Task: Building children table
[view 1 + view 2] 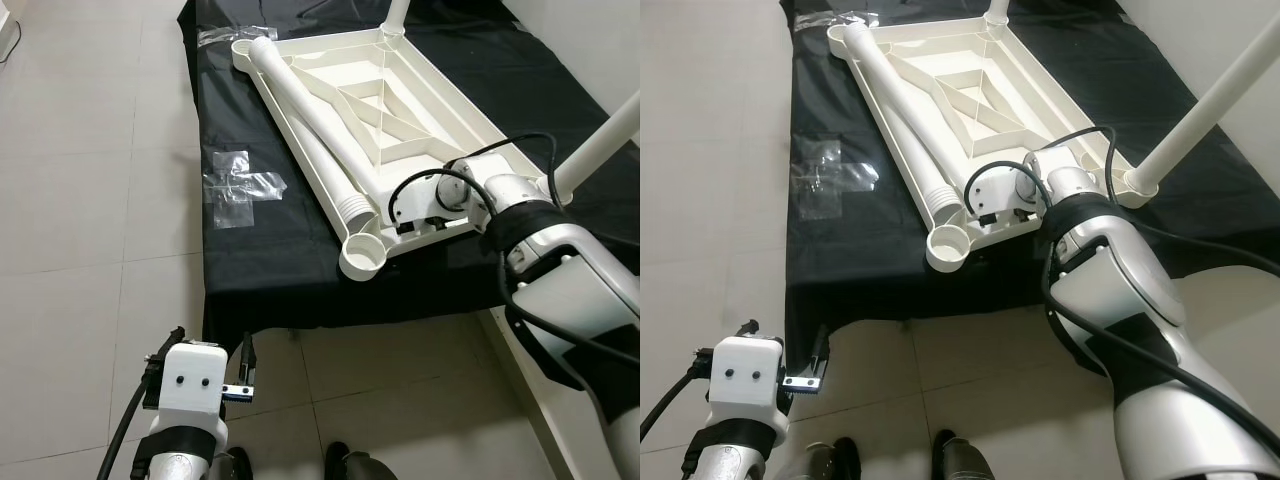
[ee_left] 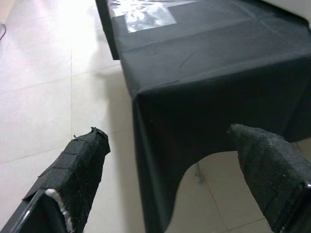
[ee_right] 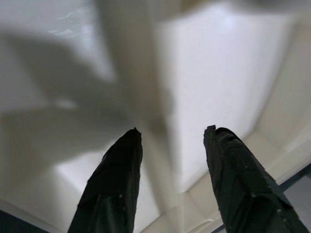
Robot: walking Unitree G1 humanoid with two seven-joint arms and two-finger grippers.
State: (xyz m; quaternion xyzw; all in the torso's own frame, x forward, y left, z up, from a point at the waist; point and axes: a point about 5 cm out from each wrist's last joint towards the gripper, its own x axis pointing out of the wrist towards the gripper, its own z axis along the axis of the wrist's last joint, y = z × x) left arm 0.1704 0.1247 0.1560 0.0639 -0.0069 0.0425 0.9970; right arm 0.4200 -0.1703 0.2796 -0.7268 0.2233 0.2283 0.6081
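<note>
The left gripper (image 1: 197, 352) hangs low over the floor tiles, fingers spread wide, holding nothing. Clear tape strips (image 1: 236, 186) lie near the left edge of the black-covered bench (image 1: 270, 260). The white tabletop (image 1: 370, 130) rests upside down across it, two loose legs (image 1: 312, 125) lying along its left rim. The right gripper (image 3: 170, 184) sits at the tabletop's near end, fingers parted astride a white rib (image 3: 141, 97), not clamped.

The upturned white tabletop (image 1: 380, 110) and the two loose legs (image 1: 310, 110) lying along it occupy the black-covered bench's (image 1: 260, 250) middle. Clear tape strips lie on the open left strip. An upright fitted leg (image 1: 600, 145) blocks the right corner.
</note>
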